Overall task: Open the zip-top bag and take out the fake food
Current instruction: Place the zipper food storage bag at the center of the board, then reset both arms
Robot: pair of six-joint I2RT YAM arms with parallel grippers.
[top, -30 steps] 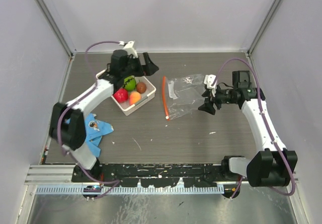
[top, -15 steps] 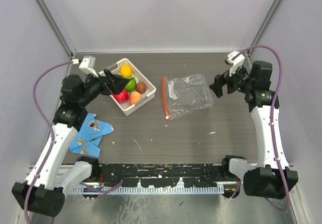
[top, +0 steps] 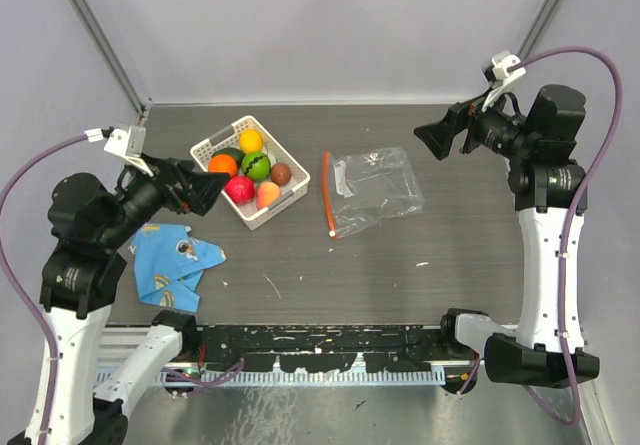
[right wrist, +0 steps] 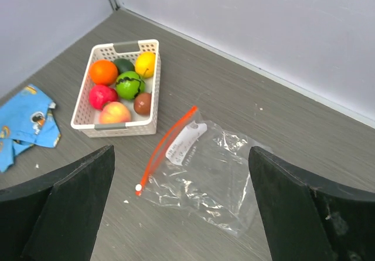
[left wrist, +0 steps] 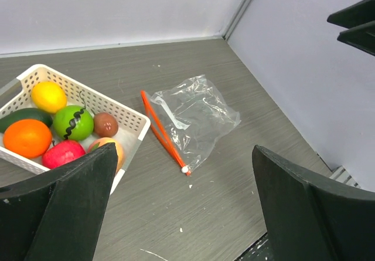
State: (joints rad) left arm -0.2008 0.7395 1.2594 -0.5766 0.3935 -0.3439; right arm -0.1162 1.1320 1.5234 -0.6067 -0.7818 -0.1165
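Bag (top: 378, 190) lies, apparently empty, between left tool (top: 203, 187) and right tool (top: 438, 141).

The clear zip-top bag (top: 380, 190) lies flat and empty, its orange strip facing the white basket (top: 281, 208). All the fake food (top: 258, 167) sits inside that basket.

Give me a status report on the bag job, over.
Left gripper, right gripper: jaws open, empty. Zip-top bag flat on table, looks empty; fake food in white basket. Nothing in the way.
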